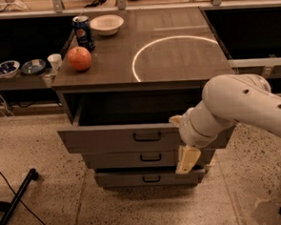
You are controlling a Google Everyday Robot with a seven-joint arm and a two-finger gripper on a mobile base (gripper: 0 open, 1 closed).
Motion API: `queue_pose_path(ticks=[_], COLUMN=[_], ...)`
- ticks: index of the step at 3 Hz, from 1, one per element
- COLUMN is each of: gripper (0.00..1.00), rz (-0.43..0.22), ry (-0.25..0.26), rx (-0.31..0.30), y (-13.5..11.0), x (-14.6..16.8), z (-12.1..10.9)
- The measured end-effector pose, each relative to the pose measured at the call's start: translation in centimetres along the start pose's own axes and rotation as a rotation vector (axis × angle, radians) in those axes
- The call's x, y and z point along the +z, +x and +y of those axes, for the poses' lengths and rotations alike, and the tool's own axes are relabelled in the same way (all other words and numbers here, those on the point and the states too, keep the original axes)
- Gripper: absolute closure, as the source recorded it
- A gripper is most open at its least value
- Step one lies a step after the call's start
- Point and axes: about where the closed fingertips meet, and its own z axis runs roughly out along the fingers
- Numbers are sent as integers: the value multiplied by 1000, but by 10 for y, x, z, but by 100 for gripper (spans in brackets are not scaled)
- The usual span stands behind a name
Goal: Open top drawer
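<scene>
We count three grey drawers in the cabinet, each with one black bar handle. The top drawer stands pulled out toward us, well ahead of the middle drawer and the bottom drawer, which sit nearly closed beneath it. The opened cavity is deep and dark, and we cannot tell whether anything lies in it.

The one gripper hangs at the right end of the top drawer's front, on a thick white arm that enters from the right. Its jaws are spread wide: one pale finger sits at the front's upper edge and the other points down across the middle drawer. We see nothing held between them.

On the cabinet top we count one red apple, one Pepsi can just behind it, one white bowl, and one ring of light. On the ledge to the left stand two dark bowls and one small white cup; we cannot make out their contents.
</scene>
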Motion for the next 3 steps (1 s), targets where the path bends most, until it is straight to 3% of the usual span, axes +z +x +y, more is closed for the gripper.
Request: queue_pose_path(ticks=[1,3], gripper=[10,10], rz=[3,29], ry=[13,-31], rx=[13,26], y=[3,9], x=[0,30], z=[-19,-58])
